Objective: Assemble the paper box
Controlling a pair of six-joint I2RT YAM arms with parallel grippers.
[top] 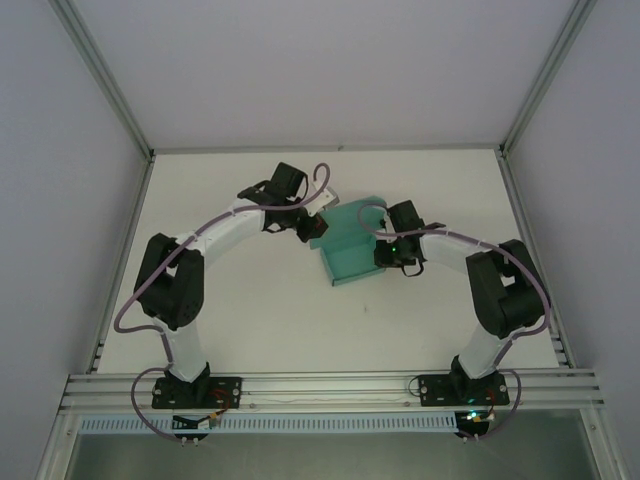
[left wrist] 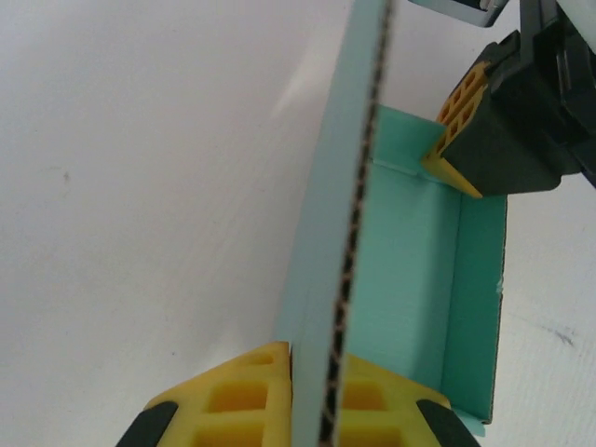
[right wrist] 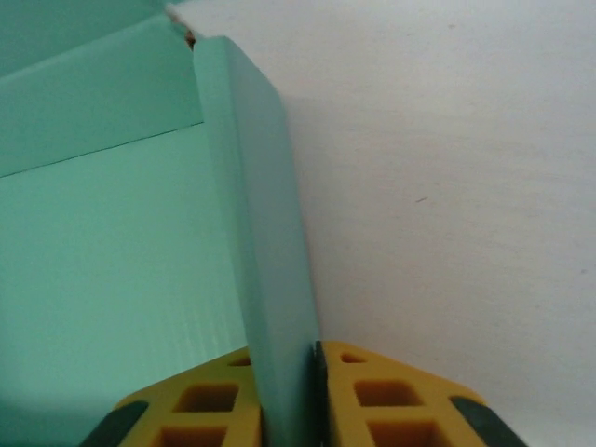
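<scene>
The teal-green paper box (top: 350,245) sits half folded at the middle of the white table, its side walls raised. My left gripper (top: 314,228) is shut on the box's raised lid; in the left wrist view that corrugated lid (left wrist: 349,233) runs up from between the yellow fingertips (left wrist: 244,391). My right gripper (top: 388,255) is shut on the right wall, and in the right wrist view the folded teal wall (right wrist: 265,251) is pinched between the yellow pads (right wrist: 382,396). The right gripper's fingers (left wrist: 461,130) appear at the right side of the box's inside (left wrist: 410,279).
The white table (top: 250,310) is bounded by grey walls and an aluminium frame rail (top: 330,385) at the near edge, where both arm bases are bolted. Open table lies in front of and behind the box.
</scene>
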